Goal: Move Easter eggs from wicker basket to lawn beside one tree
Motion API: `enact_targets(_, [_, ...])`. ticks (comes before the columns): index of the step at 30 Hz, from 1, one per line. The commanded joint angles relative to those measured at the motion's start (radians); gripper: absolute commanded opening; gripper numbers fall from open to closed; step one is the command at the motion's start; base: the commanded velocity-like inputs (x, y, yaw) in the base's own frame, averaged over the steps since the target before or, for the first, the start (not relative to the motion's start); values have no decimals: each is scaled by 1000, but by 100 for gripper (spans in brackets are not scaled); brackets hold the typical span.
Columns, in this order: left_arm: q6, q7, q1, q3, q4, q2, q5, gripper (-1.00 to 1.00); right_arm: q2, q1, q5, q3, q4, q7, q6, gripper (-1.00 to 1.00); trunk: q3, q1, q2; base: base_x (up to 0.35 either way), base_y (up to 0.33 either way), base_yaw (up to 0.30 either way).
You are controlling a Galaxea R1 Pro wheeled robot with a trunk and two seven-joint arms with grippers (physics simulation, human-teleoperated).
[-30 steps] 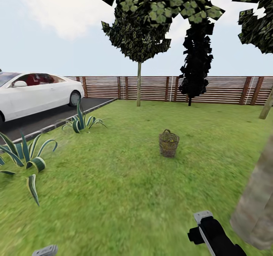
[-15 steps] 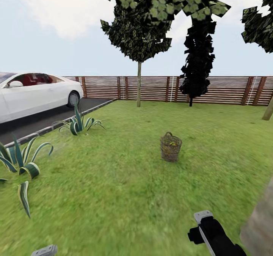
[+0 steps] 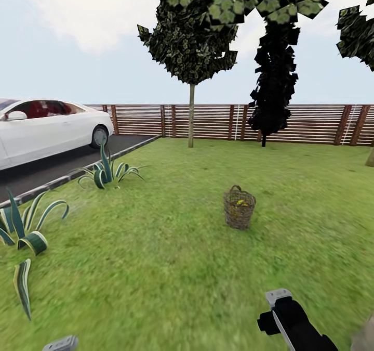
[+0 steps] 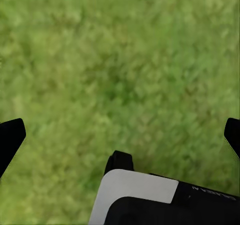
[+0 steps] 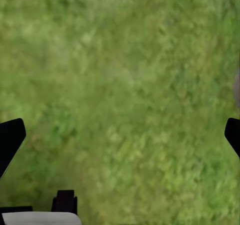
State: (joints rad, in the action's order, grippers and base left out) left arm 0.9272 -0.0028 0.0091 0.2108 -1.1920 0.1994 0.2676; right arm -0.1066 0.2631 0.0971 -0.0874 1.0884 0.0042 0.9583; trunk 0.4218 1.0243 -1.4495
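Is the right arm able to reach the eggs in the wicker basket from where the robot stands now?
Probably not. The wicker basket stands well ahead on the lawn, apart from the right gripper, which hangs open over bare grass. Nothing blocks the way; the robot likely needs to drive closer.

Small pale lettering runs along the dark housing of the left gripper (image 4: pixel 120 135), too blurred to read; no other text, label or number is legible.

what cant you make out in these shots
- Egg count: head view, yellow inside the wicker basket is too small and the rim hides it.
- Thick trunk: head view, cut by the corner.
- Left gripper and right gripper: wrist views, fingers cut at the edges.
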Motion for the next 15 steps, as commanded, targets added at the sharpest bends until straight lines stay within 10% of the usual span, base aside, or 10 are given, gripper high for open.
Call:
enact_targets(1, [4,0,0,1,-1,0,2,100,-1,1,6,-3,1,0,5,100,1,1,-1,340,96,0])
enact_targets(15, [4,0,0,1,-1,0,2,100,-3,1,6,-3,2,-1,5,100,1,1,-1,340,63,0])
